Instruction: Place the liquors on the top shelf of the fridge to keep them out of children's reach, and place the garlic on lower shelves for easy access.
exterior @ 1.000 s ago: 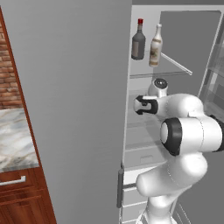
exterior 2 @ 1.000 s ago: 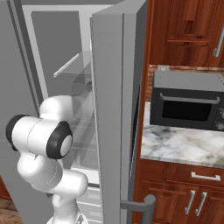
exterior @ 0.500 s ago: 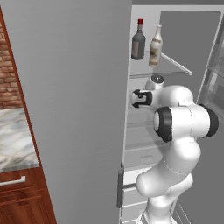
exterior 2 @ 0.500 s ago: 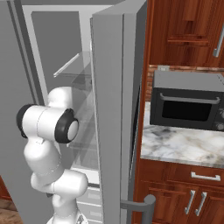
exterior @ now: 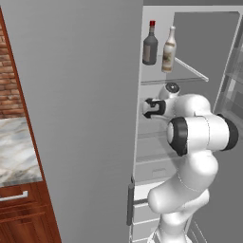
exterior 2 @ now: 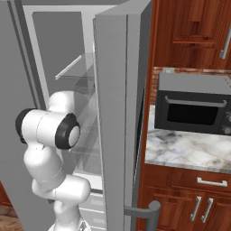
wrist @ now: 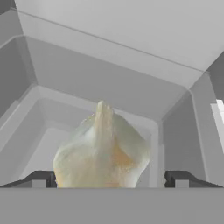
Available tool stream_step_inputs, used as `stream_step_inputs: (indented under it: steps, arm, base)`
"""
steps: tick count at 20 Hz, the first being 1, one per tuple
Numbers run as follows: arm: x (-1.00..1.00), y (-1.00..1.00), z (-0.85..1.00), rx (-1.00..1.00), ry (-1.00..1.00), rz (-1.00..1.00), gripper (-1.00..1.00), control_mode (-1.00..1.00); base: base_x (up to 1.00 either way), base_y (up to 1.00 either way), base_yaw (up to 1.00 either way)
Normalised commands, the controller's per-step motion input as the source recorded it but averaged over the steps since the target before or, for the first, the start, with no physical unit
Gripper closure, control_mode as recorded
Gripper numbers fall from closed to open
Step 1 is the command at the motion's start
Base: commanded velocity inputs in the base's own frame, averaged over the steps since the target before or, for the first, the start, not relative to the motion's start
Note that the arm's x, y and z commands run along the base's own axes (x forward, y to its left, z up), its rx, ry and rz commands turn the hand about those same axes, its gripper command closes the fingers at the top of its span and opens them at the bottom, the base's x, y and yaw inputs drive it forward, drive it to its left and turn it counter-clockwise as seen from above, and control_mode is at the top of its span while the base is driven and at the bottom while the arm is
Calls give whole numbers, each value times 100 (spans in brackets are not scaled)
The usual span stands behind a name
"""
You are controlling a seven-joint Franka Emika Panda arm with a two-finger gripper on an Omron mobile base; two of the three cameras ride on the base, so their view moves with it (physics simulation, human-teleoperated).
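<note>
Fingertips (wrist: 41, 178) stand spread wide at the bottom of the hand view, one dark tip on each side of the garlic, and a clear gap shows between the right tip and the bulb; whether the left tip touches it I cannot tell.

Biggest thing on show is the fridge (exterior: 85, 118), its wide grey door (exterior 2: 119, 126) swung open and its pale interior exposed. The white arm (exterior: 199, 137) reaches in from outside, elbow bent, wrist pushed in at mid height. Up on the top shelf (exterior: 190, 76) the two liquors stand upright just beside each other: the dark grey bottle (exterior: 150, 45) with its red cap on the left, the pale cream bottle (exterior: 168, 51) with the tan label on the right. Below that panel, the gripper (exterior: 148, 108) sits inside the compartment, over one of the lower shelves (exterior: 152, 135).

Off to the side in the right base view, a dark microwave (exterior 2: 194, 103) rests on a marble counter (exterior 2: 189, 151), with dark wood cabinets (exterior 2: 194, 31) above.

Smallest of all, the garlic (wrist: 101, 151): off-white, lumpy, its pointed tip upward in the hand view, sitting between the spread tips against the pale fridge walls. Whether it rests on the shelf glass I cannot tell.
</note>
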Motion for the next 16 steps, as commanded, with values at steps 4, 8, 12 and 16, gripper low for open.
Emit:
stream_step_inputs:
  steps: [4, 8, 12, 16]
  arm:
    - [-29, 0, 2, 0, -1, 0, -100, -100]
    - [-42, 1, 13, 0, 0, 0, -100, -100]
    - [-77, 10, 4, -3, 2, 0, -100, -100]
    - [-100, 23, 0, -7, 5, 2, -100, -100]
  base:
    - [0, 0, 0]
    - [0, 0, 0]
    - [0, 0, 0]
    - [0, 0, 0]
